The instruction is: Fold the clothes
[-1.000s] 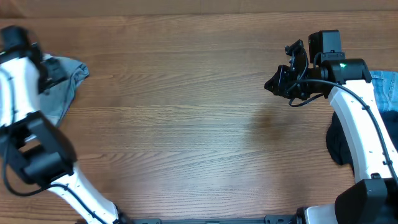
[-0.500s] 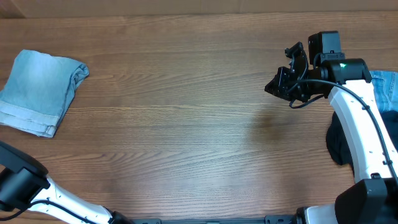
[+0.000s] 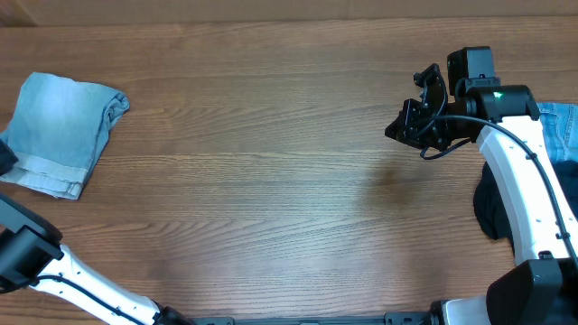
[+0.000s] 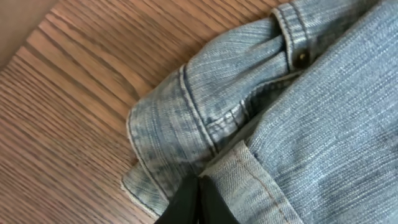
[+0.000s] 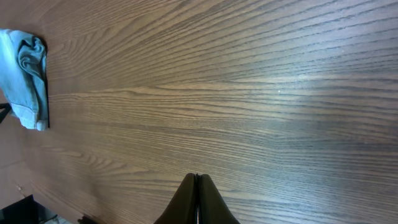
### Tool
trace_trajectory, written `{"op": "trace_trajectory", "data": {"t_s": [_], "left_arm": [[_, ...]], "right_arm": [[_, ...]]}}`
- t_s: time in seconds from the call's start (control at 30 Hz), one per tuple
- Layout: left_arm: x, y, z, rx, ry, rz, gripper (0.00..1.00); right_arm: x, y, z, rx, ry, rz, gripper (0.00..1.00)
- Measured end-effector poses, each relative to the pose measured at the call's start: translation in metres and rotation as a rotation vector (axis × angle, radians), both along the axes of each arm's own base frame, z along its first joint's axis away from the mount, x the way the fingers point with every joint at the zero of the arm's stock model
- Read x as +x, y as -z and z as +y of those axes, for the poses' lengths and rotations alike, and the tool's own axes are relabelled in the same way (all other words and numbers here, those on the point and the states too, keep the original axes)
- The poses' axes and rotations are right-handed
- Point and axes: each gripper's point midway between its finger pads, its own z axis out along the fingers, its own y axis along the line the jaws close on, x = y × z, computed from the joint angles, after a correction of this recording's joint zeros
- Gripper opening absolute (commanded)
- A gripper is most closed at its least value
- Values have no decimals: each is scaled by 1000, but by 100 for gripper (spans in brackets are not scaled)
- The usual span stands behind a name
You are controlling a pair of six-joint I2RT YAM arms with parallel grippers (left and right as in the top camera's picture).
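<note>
Folded light-blue denim jeans [image 3: 59, 131] lie at the table's far left; in the right wrist view they are a small bundle [image 5: 28, 74]. In the left wrist view the denim [image 4: 311, 124] fills the middle and right, with a rivet and folded hems. My left gripper [image 4: 199, 182] is shut just over the hem edge, with nothing showing between its fingers. In the overhead view it is only a dark tip at the left edge. My right gripper [image 3: 394, 128] is shut and empty over bare wood at the right [image 5: 198, 177].
More clothes lie at the right edge: a blue denim piece [image 3: 564, 126] and a dark garment [image 3: 492, 212] partly under the right arm. The left arm's white link [image 3: 36, 257] crosses the bottom-left corner. The wooden table [image 3: 271, 181] spans the view.
The left arm, which covered the jeans a second ago, has pulled away to the left edge, leaving them uncovered, and its gripper has shut. The right arm has barely moved.
</note>
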Motion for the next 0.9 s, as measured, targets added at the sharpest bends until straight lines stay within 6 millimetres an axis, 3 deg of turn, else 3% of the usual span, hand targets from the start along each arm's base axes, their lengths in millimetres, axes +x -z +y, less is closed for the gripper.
{"op": "trace_trajectory", "data": {"t_s": [0.27, 0.3, 0.37, 0.43, 0.47, 0.53, 0.57, 0.6, 0.7, 0.8, 0.87, 0.9], "left_arm": [[-20, 12, -36, -185, -67, 78, 5], [-21, 12, -37, -189, -71, 81, 10], [-20, 10, -36, -187, -71, 80, 33], [-12, -3, -26, -158, -70, 57, 41], [-3, -22, -11, -109, -72, 14, 41], [9, -51, 8, -40, -74, -48, 38], [16, -70, 20, 10, -76, -92, 18], [21, -82, 29, 50, -76, -125, 4], [29, -92, 44, 125, -55, -165, 4], [31, -74, 47, 115, -50, -153, 4], [30, -36, 46, 66, -52, -111, 4], [28, 2, 43, 17, -53, -69, 4]], "right_arm": [[-1, 0, 0, 0, 0, 4, 4], [-1, 0, 0, -1, 0, 5, 4], [-2, 1, 0, 0, 0, 11, 4], [-2, 1, 0, -1, 0, 11, 4], [-2, 1, 0, 0, 0, 8, 4], [1, 0, 0, 0, 0, -3, 4], [1, 0, 0, 0, 0, -6, 4], [2, -1, 0, 0, 0, -7, 4], [1, 0, 0, 0, 0, -7, 4], [2, -1, 0, 0, 0, -7, 4], [1, 0, 0, 0, 0, -6, 4], [0, 0, 0, -1, -1, 0, 4]]}}
